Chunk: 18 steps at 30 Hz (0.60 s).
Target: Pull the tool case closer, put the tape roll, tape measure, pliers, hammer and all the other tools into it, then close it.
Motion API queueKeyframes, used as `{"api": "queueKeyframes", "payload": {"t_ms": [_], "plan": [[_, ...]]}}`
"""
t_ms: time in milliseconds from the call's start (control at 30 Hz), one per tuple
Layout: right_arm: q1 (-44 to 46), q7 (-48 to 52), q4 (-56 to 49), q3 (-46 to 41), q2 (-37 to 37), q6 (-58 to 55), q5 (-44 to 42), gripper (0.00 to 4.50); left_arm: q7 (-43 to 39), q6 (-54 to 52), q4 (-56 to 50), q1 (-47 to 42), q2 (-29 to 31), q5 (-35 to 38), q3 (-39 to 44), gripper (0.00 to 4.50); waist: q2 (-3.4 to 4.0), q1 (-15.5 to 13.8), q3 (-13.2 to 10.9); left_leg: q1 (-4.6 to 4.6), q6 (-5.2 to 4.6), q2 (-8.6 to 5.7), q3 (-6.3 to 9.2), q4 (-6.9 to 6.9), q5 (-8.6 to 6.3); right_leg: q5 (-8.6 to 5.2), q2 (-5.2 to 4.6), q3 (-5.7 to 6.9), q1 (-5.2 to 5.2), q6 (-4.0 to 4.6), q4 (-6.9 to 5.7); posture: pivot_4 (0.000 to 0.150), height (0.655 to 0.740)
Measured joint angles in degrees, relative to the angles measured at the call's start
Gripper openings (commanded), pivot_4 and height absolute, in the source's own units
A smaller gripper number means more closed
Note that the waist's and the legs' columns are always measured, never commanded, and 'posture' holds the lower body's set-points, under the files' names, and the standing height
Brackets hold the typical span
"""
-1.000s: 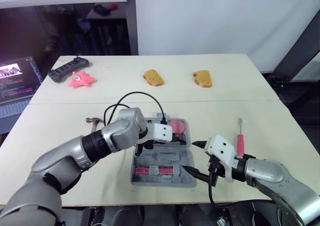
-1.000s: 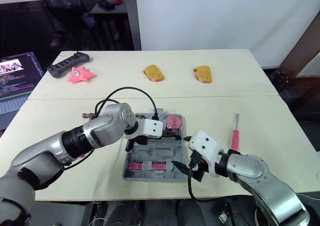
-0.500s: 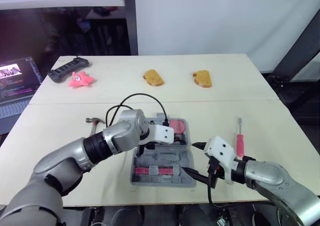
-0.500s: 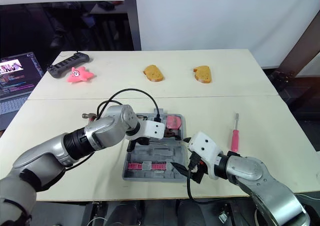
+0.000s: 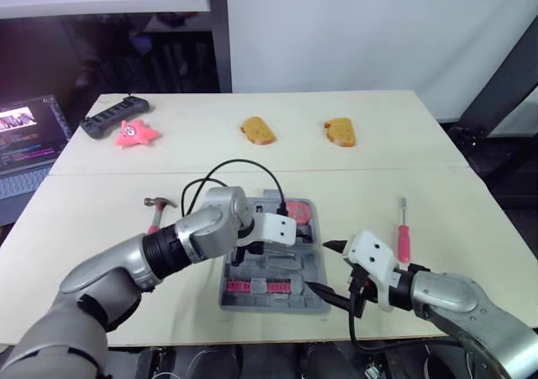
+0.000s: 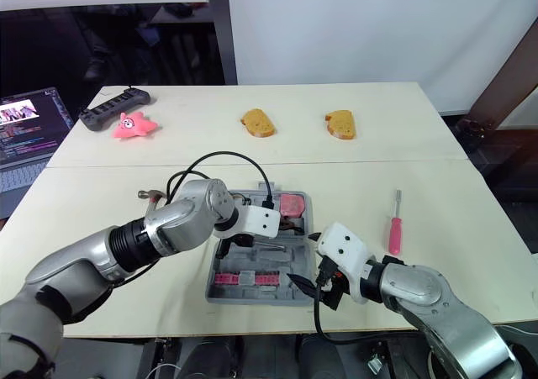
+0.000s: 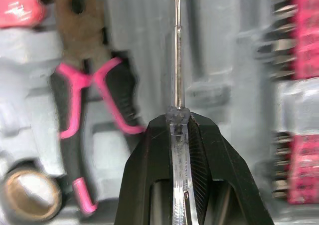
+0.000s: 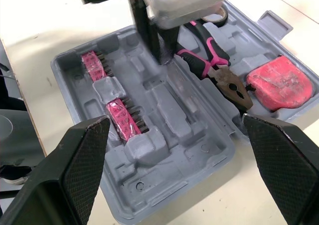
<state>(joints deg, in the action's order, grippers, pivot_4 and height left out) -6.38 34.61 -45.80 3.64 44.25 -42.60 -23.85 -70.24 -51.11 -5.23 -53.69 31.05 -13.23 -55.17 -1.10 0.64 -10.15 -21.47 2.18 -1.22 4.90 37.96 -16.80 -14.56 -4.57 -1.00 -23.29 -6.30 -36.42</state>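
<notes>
The grey tool case [image 5: 277, 302] lies open near the table's front edge. My left gripper [image 7: 178, 120] hangs low over its middle, shut on a clear-handled screwdriver [image 7: 178, 60] whose shaft points across the tray. In the case lie the pink-handled pliers [image 7: 94, 90], the tape roll [image 7: 30, 197], the pink tape measure [image 8: 279, 83] and pink bit holders [image 8: 122, 117]. My right gripper [image 5: 328, 270] stands wide open at the case's right front corner, holding nothing. The hammer [image 5: 156, 209] lies left of the case. A pink screwdriver [image 5: 404, 236] lies to its right.
Two bread-shaped pieces [image 5: 257, 130] [image 5: 340, 132] sit at the far middle of the table. A pink toy [image 5: 136, 133] and a black controller [image 5: 115, 115] sit at the far left. A laptop [image 5: 25, 135] stands beyond the left edge.
My left gripper has shifted slightly nearer and to the right over the case, still holding the clear screwdriver. The right gripper has hardly moved.
</notes>
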Motion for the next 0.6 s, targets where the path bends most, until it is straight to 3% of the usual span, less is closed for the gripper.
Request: {"api": "queueKeyframes", "payload": {"t_ms": [600], "plan": [[-0.8, -0.2, -0.2, 0.0, -0.1, -0.4, 0.0, 4.50, -1.5, -1.8, -0.2, 0.0, 0.2, 0.5, 0.8, 0.05, 0.00, 0.0, 0.0, 0.00, -0.03, 0.00, 0.00, 0.00, -0.02, 0.00, 0.00, 0.00, 0.00, 0.00, 0.00, 0.150, 0.7400]]}}
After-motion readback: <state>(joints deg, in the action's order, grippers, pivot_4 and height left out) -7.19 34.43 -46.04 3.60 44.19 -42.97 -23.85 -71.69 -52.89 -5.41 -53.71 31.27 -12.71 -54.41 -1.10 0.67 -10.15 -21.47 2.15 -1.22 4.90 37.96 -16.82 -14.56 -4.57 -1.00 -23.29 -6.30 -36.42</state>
